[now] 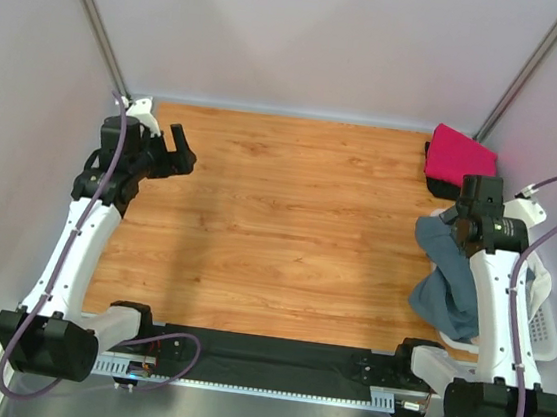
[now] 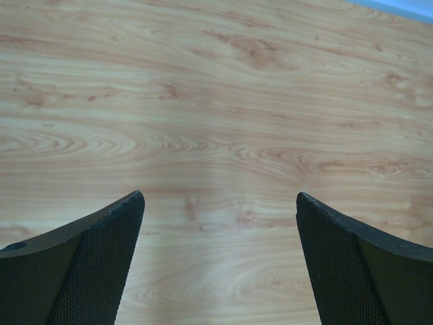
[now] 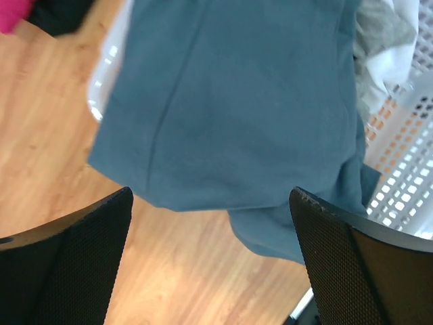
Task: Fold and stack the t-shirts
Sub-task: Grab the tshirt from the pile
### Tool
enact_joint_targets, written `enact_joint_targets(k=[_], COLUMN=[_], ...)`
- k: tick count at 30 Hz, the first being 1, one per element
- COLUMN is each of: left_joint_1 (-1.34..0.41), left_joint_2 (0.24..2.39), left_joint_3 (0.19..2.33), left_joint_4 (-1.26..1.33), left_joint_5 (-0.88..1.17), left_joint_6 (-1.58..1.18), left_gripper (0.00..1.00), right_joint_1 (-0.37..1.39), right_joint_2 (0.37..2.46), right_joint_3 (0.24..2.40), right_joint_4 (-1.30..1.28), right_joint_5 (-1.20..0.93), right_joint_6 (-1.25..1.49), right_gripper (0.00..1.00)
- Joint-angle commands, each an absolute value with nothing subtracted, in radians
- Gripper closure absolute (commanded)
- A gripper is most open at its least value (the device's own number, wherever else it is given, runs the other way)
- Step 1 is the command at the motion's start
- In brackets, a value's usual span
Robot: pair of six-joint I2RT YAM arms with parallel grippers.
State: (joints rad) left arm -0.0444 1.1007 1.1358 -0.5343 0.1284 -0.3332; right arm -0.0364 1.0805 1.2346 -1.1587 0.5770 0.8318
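Note:
A large slate blue-grey t-shirt (image 1: 446,286) hangs crumpled over the left rim of the white basket (image 1: 544,337) onto the table. My right gripper (image 1: 478,203) hovers above it, open and empty. In the right wrist view the shirt (image 3: 230,101) fills the upper frame, beyond the gripper (image 3: 210,193). A light grey shirt (image 3: 382,30) and white cloth (image 3: 399,64) lie in the basket (image 3: 406,135). A folded magenta-pink shirt (image 1: 458,157) lies on a black one (image 1: 443,188) at the far right. My left gripper (image 1: 168,143) is open and empty over bare wood at the far left (image 2: 220,196).
The wooden table (image 1: 286,230) is bounded by white walls at the back and sides, with two metal poles in the corners. The black base rail (image 1: 272,354) runs along the near edge between the arm bases.

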Motion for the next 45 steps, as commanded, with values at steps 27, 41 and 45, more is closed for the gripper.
enact_joint_targets(k=[27,41,45], left_joint_1=[-0.146,-0.146,-0.146], left_joint_2=[1.175,1.210,1.218], left_joint_3=[1.178,1.241,1.250], left_joint_4=[-0.474,-0.541,-0.541], left_joint_5=[0.035,0.055,0.058], left_joint_6=[-0.253,-0.256,-0.250], left_gripper=[0.00,0.00,0.00], right_joint_1=[-0.040,-0.040,-0.040], right_joint_2=[1.195,1.217,1.171], right_joint_3=[0.977,1.017,1.071], right_joint_4=[-0.795,-0.753,-0.782], right_joint_5=[0.529,0.557,0.558], right_joint_6=[0.793,0.693,0.678], right_gripper=[0.22,1.00,0.99])
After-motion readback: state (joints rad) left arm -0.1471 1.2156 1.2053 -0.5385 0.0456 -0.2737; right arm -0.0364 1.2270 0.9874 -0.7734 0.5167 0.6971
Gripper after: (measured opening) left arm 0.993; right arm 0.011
